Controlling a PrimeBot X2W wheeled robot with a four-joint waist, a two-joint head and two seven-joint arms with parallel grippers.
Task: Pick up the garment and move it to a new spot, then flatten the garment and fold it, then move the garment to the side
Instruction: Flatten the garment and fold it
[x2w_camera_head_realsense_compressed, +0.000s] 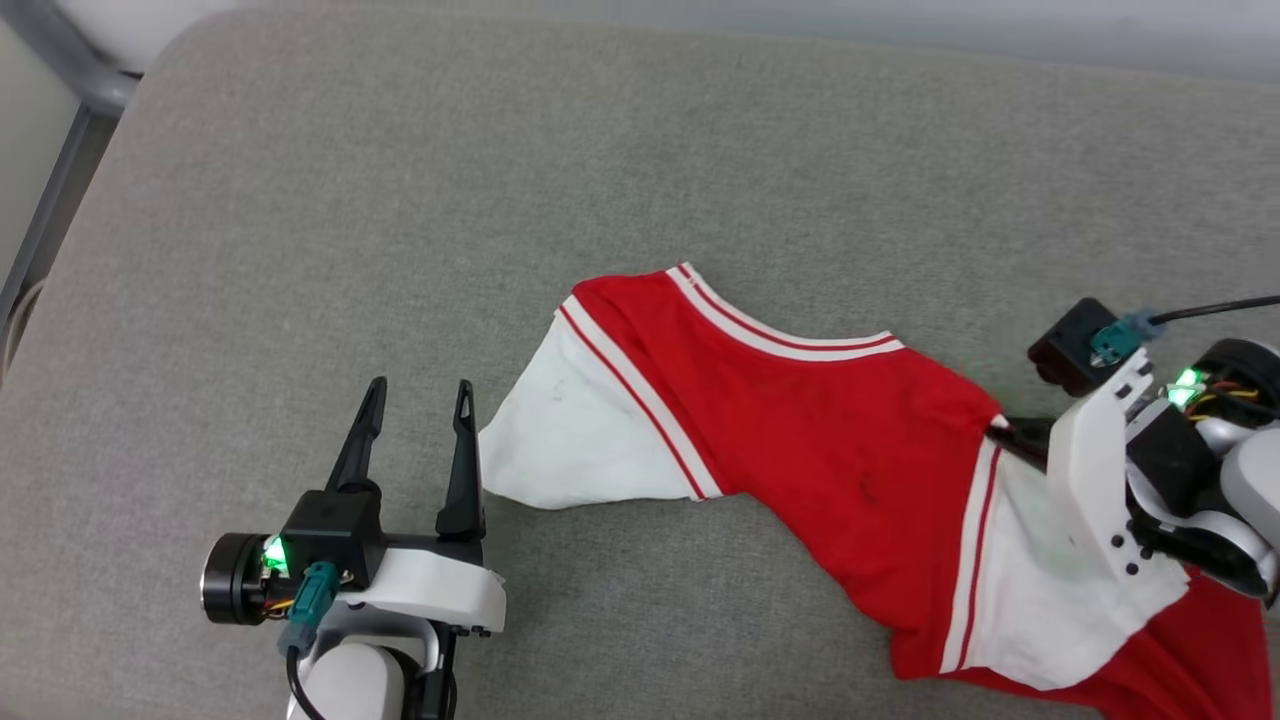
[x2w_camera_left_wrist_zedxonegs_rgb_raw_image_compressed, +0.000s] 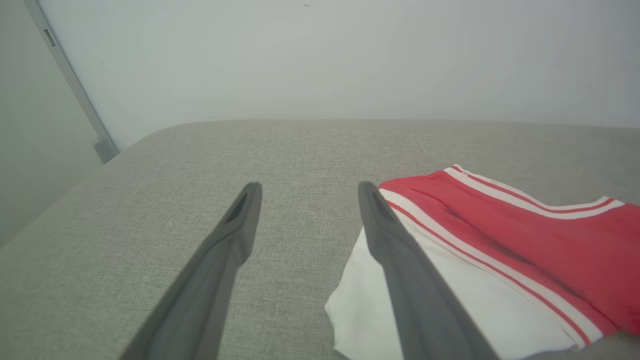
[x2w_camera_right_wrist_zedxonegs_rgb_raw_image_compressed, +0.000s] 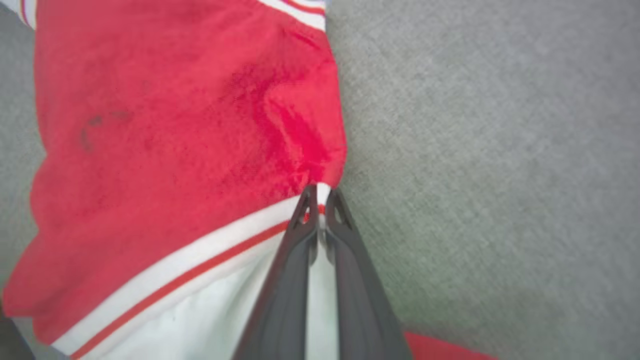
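From the head, the red shirt (x2w_camera_head_realsense_compressed: 850, 430) lies rumpled on the grey padded bench (x2w_camera_head_realsense_compressed: 400, 200), stretched between the two arms. The left jaws stand spread and empty, and the tip of one white sleeve (x2w_camera_head_realsense_compressed: 570, 440) lies just beside the finger nearer the shirt (touching or not, too close to call). The right jaws, at the shirt's other end, are half hidden behind their own white mount.

The left wrist camera looks along the spread jaws. Bare bench lies between them, the white sleeve passes behind the right-hand finger (x2w_camera_left_wrist_zedxonegs_rgb_raw_image_compressed: 395, 260), and the red body lies further off to that side.

The right wrist camera settles the other end. The right jaws are pressed together on a small tuck of cloth at the shirt's edge, where the red body meets the striped trim (x2w_camera_right_wrist_zedxonegs_rgb_raw_image_compressed: 200, 255) of the other sleeve. Red cloth spreads ahead and to one side of the tips, with bare bench on the other.

This looks like the pick-up. The bite seems shallow, so a slow lift is wise, since soft cloth slips easily. It would be better for the left jaws to slide over and close on the near sleeve first, so the shirt rises from two points and hangs flat rather than twisting
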